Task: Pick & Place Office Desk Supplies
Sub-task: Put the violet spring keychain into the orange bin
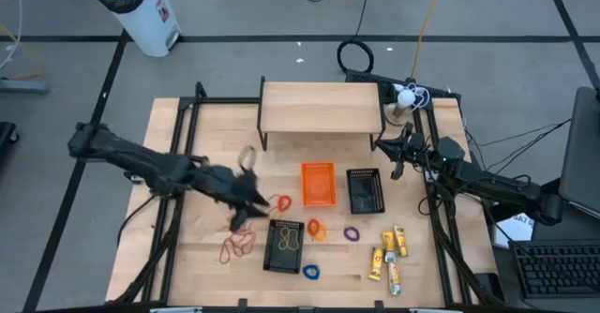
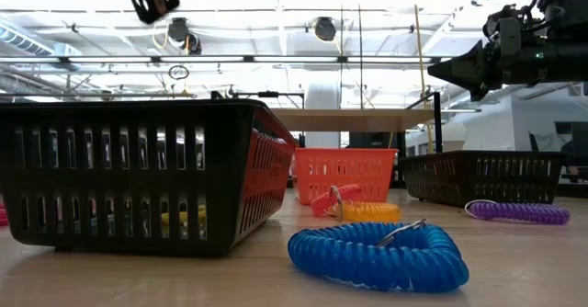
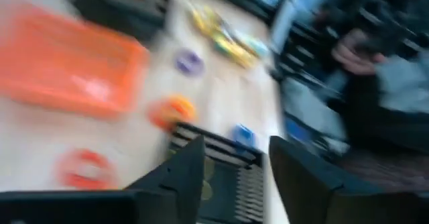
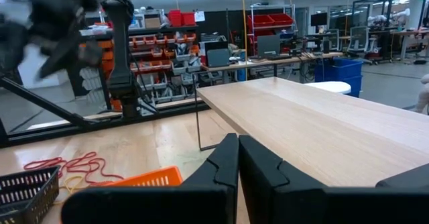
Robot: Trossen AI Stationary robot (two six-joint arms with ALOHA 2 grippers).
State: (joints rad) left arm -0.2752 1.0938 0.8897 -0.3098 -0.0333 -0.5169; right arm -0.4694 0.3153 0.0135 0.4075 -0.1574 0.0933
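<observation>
High view: left gripper (image 1: 249, 199) hovers beside the black basket (image 1: 284, 246), fingers parted and empty, so a drop looks just made. Rubber bands (image 1: 238, 245), coil rings (image 1: 352, 232) and yellow packets (image 1: 392, 249) lie loose on the surface (image 1: 187, 163); the left gripper is closing in the air above them. Right gripper (image 1: 397, 151) waits clenched near the shelf (image 1: 322, 106).

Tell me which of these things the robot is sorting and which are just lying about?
Being sorted: rubber bands, blue coil ring, purple coil ring, orange coil ring, yellow packets, baskets such as the orange basket.

Just there: wooden shelf, white bin, cables.
</observation>
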